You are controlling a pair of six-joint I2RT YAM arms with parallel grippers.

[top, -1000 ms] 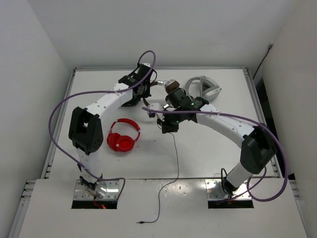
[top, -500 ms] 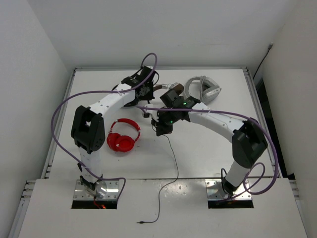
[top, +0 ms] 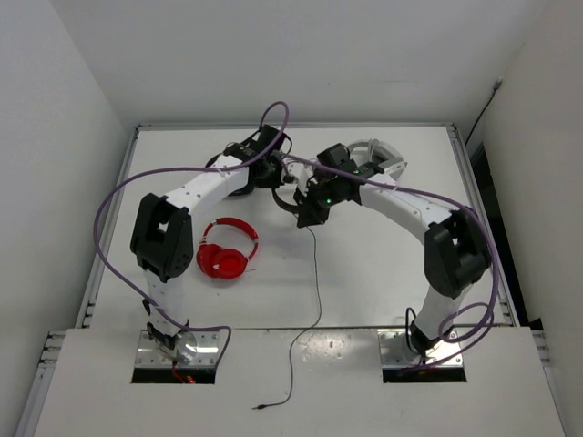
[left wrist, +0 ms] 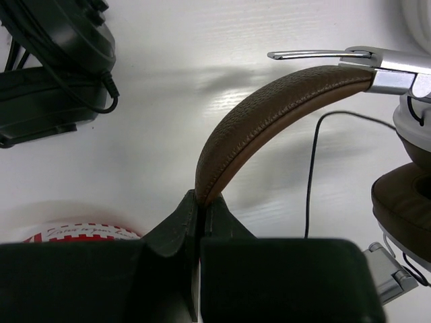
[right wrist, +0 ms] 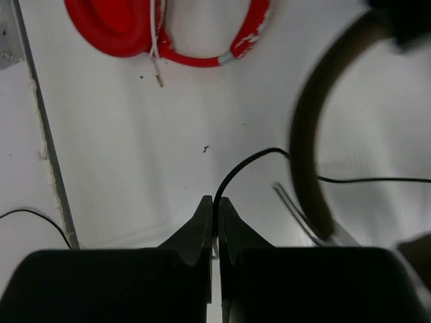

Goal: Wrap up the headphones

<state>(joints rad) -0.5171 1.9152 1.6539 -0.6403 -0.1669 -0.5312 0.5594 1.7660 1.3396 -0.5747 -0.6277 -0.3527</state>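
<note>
The headphones (left wrist: 269, 114) have a brown headband, a silver shell and a brown pad (left wrist: 407, 202). My left gripper (left wrist: 201, 202) is shut on the headband's middle and holds it over the table. In the top view the left gripper (top: 273, 175) and the right gripper (top: 305, 217) are close together at the back middle, with the headphones (top: 284, 200) between them, mostly hidden. My right gripper (right wrist: 215, 202) is shut on the thin black cable (right wrist: 249, 165). The cable (top: 314, 282) trails down to its plug at the front edge. The headband is blurred in the right wrist view (right wrist: 306, 134).
Red headphones (top: 226, 248) lie left of centre and show in the right wrist view (right wrist: 168, 27). White-grey headphones (top: 373, 159) lie at the back right. Black headphones (left wrist: 54, 60) lie beside the left gripper. Purple arm cables loop above both arms.
My right gripper has moved back toward the left gripper, taking the cable's upper end with it. The left gripper has stayed shut on the headband, nearly still.
</note>
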